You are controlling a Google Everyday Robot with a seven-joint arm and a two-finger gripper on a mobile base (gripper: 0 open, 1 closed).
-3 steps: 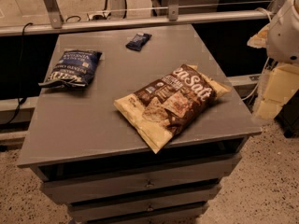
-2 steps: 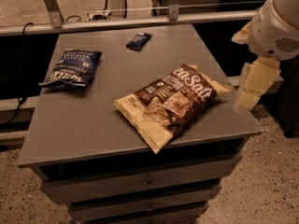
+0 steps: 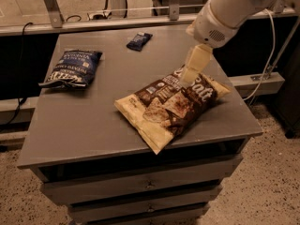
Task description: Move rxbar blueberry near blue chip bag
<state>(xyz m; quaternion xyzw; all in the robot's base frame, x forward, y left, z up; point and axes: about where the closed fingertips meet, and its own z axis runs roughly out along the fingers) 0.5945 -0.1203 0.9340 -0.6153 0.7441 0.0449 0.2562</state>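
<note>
The rxbar blueberry [image 3: 138, 41] is a small dark navy wrapper lying flat near the table's far edge, centre. The blue chip bag [image 3: 72, 68] lies crinkled at the left side of the table. My gripper [image 3: 191, 69] hangs from the white arm at the upper right, over the right part of the table, just above the top end of the brown chip bag. It is well right of and nearer than the rxbar and holds nothing that I can see.
A large brown and tan chip bag [image 3: 171, 104] lies diagonally at the table's front right. The grey table [image 3: 84, 125] has drawers below. A metal rail and cables run behind it. A white cable hangs at the right.
My arm has swung left from beside the table's right edge to over the tabletop, above the brown bag's top end. The bags and the bar have not moved.
</note>
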